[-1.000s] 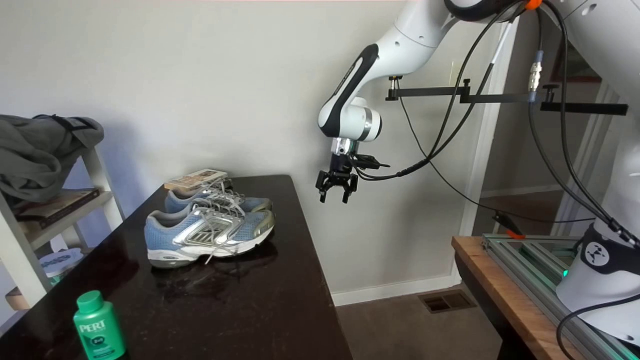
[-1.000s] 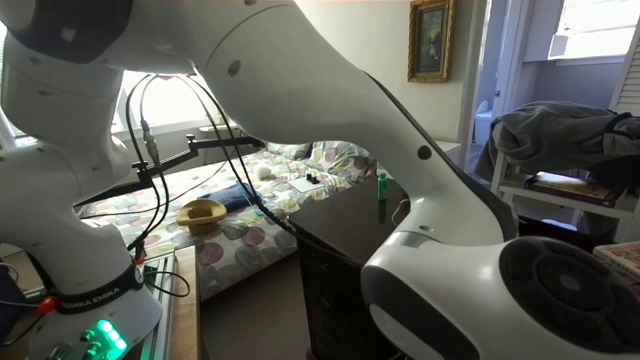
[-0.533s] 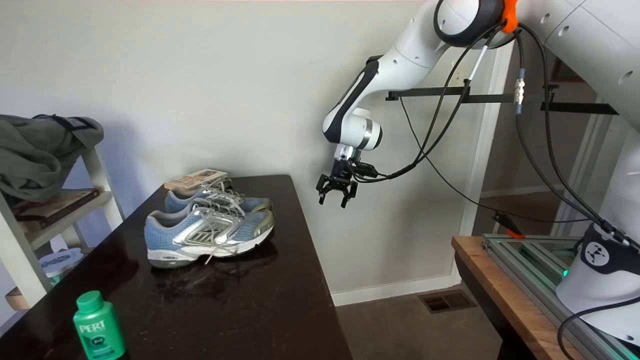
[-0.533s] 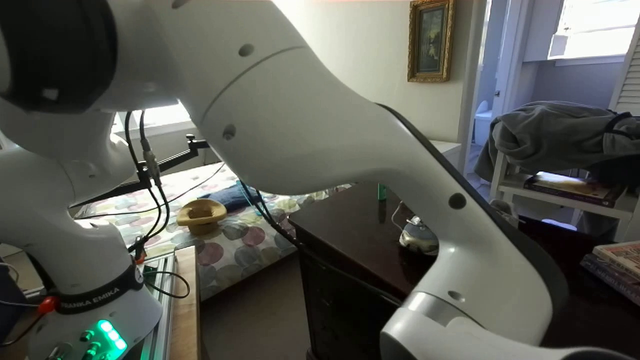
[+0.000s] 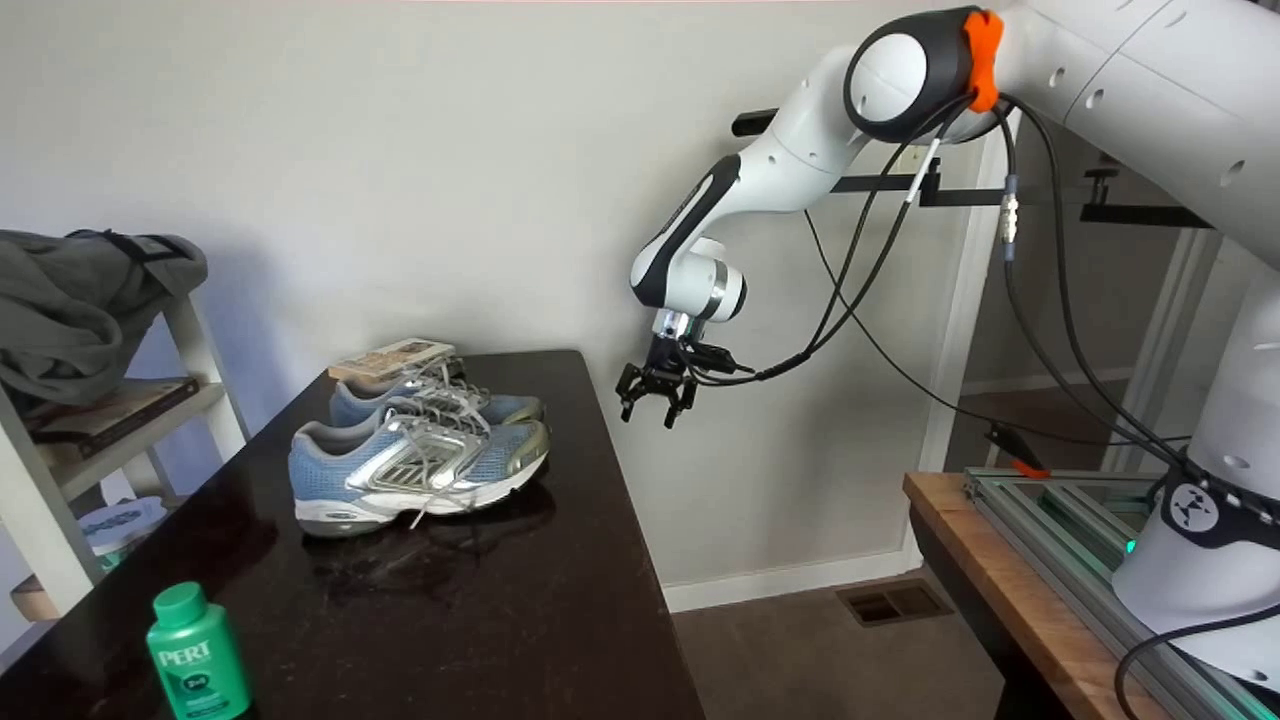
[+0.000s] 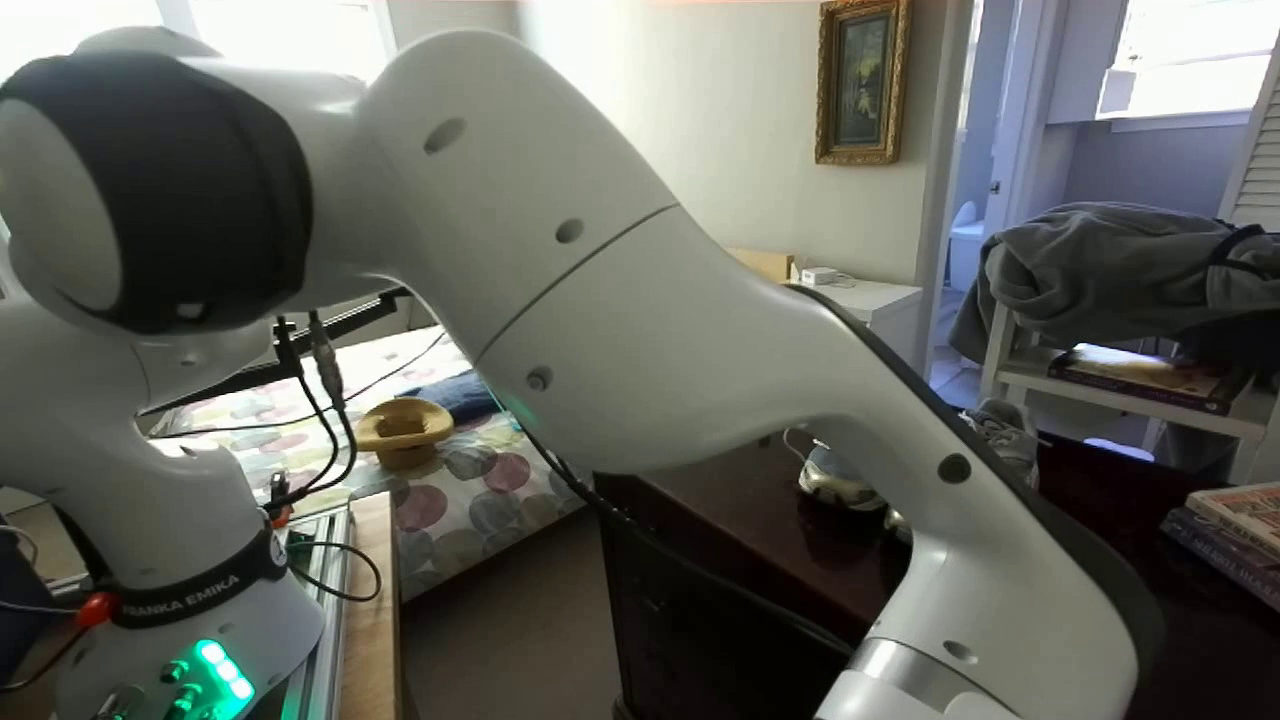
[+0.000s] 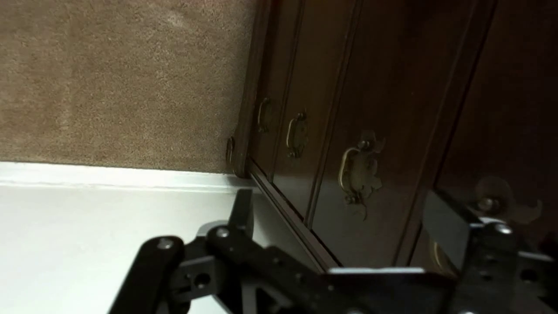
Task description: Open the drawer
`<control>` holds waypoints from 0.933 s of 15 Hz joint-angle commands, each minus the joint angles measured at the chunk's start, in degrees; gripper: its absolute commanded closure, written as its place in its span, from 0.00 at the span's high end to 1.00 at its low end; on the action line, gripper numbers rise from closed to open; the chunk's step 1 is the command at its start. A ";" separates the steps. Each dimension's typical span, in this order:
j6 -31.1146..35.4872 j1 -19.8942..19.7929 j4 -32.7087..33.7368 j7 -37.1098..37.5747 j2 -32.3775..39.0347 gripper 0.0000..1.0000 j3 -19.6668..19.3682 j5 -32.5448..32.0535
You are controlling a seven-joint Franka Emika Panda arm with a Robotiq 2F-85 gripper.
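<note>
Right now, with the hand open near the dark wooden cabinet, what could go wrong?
The open black hand might miss the curved brass-coloured handle on the dark wooden drawer, since one black finger partly hides it in the wrist view.

A similar curved handle sits on the neighbouring drawer front, so the wrong one could be pulled.

The slack black cables looping under the white arm could also snag.

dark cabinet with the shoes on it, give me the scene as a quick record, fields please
cabinet: dark, glossy top
on top: blue and silver shoes, green PERT bottle standing, stacked books
drawers: visible fronts look shut
handles: curved, brass-coloured
tool: open, beside the cabinet, gripping nothing
task: no visible drawer opened yet
</note>
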 commanded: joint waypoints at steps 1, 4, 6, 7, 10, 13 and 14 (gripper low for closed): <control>1.34 -0.58 1.12 0.71 1.02 1.00 0.86 -1.26; 2.09 -0.48 2.07 0.74 1.98 1.00 0.94 -1.42; 2.50 -1.93 2.98 -0.14 2.45 1.00 3.36 0.81; 2.32 -2.80 3.31 -0.41 2.39 1.00 4.73 1.88; 2.29 -5.19 5.27 -1.11 2.89 1.00 8.00 4.08; 1.41 -7.20 7.84 -1.14 3.98 1.00 9.98 6.11; 1.45 -7.47 8.12 -1.12 4.20 1.00 10.17 6.27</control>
